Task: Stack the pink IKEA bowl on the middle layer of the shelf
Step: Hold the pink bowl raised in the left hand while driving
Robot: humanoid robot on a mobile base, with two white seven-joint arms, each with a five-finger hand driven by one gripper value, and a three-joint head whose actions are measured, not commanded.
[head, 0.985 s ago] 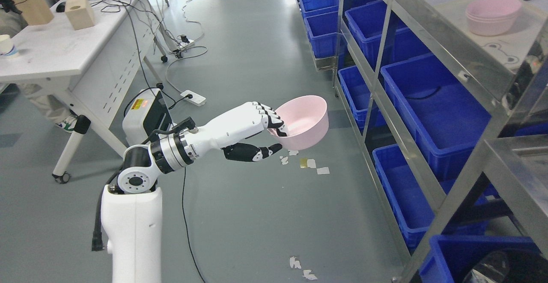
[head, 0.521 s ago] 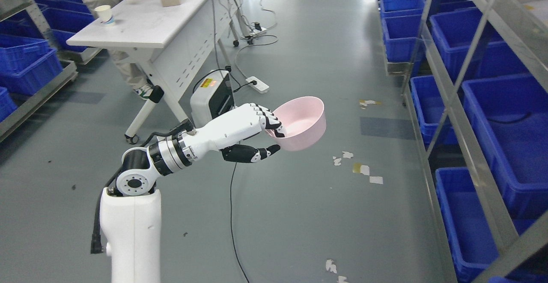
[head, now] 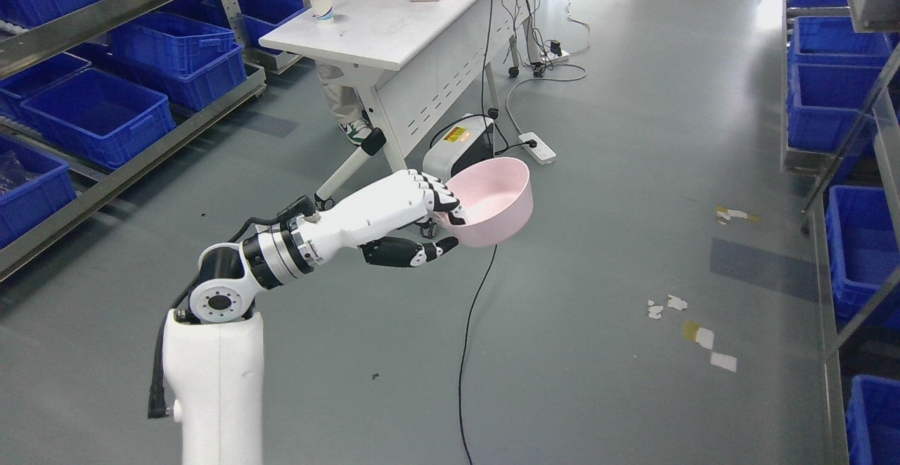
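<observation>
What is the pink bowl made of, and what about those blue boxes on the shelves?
The pink bowl looks like plastic: one even matte colour, a thin smooth rim, soft shine inside. The left hand holds it by the rim. The blue boxes also look like moulded plastic, glossy with ribbed edges. The shelf rails look like bare grey metal.

Pink bowl (head: 490, 201): smooth matt plastic. Left hand (head: 415, 215): glossy white shell, black fingers (head: 444, 198). Blue bins (head: 98, 110): plastic, on metal shelf rails (head: 133, 166); floor (head: 598, 324) smooth, dull sheen.
</observation>
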